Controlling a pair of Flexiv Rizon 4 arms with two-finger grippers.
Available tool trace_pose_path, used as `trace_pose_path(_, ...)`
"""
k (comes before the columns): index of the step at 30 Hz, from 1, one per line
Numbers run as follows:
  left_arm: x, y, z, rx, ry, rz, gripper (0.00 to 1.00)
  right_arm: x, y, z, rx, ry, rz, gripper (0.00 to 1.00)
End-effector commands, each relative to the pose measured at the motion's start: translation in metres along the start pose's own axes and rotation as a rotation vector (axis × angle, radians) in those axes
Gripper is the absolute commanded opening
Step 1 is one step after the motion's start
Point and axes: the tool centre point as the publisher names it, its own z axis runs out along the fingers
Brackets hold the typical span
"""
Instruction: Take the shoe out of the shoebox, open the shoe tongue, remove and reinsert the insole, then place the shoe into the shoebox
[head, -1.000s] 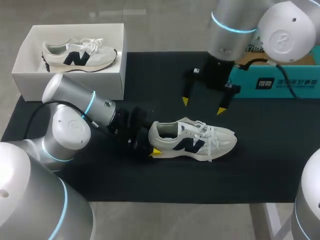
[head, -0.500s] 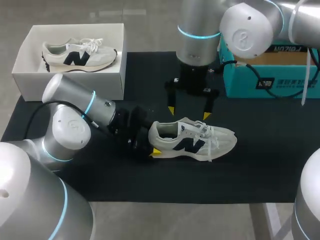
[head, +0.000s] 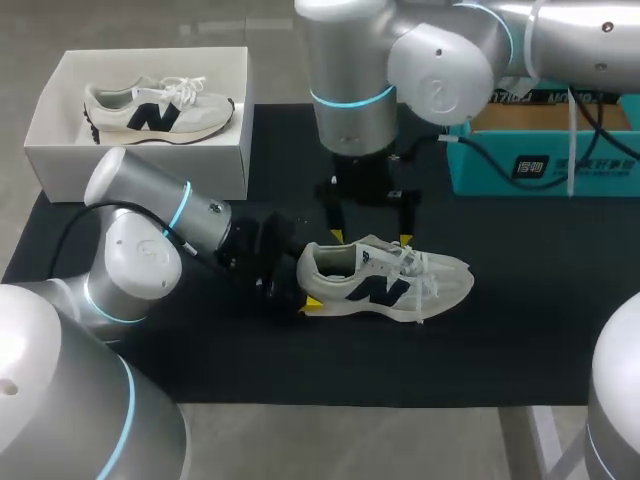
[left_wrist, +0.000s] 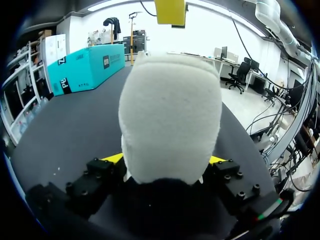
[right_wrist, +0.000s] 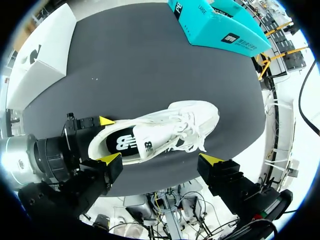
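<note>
The shoe (head: 385, 280) is clamped by its heel between the fingers of the left gripper (head: 305, 288). Its toe is pointed away from that gripper and its sole is set on the mat (head: 500, 330). The right gripper (right_wrist: 160, 160) is held above the shoe, fingers spread wide, with the shoe seen ahead of them and nothing gripped. The shoebox (head: 140, 172) is placed well behind the left gripper, with a second shoe (head: 155, 108) laid inside.
</note>
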Motion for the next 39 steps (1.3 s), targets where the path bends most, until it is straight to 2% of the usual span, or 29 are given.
trace_pose_path(1, 0.0, 0.001, 0.003, -0.001, 0.002, 0.0, 0.0, -0.006, -0.001, 0.002, -0.002, 0.022, 0.0, 1.0)
trace_pose_path(17, 0.0, 0.001, 0.003, -0.001, 0.002, 0.0, 0.0, -0.006, -0.001, 0.002, -0.002, 0.022, 0.0, 1.0)
trace_pose_path(21, 0.0, 0.001, 0.003, -0.001, 0.002, 0.0, 0.0, -0.002, 0.003, 0.018, -0.039, 0.029, -0.044, 1.0)
trace_pose_path(27, 0.0, 0.001, 0.003, -0.001, 0.002, 0.0, 0.0, 0.003, 0.009, 0.029, -0.1, -0.005, -0.107, 1.0)
trace_pose_path(32, 0.0, 0.001, 0.003, -0.001, 0.002, 0.0, 0.0, 0.005, 0.012, 0.039, -0.113, -0.031, -0.124, 1.0)
trace_pose_path(34, 0.0, 0.001, 0.003, -0.001, 0.002, 0.0, 0.0, 0.005, 0.014, 0.043, -0.109, -0.039, -0.127, 0.9)
trace_pose_path(38, 0.0, 0.001, 0.003, -0.001, 0.002, 0.0, 0.0, 0.005, 0.015, 0.049, -0.105, -0.051, -0.124, 0.79)
trace_pose_path(39, 0.0, 0.001, 0.003, -0.001, 0.002, 0.0, 0.0, 0.006, 0.016, 0.051, -0.105, -0.054, -0.123, 0.68)
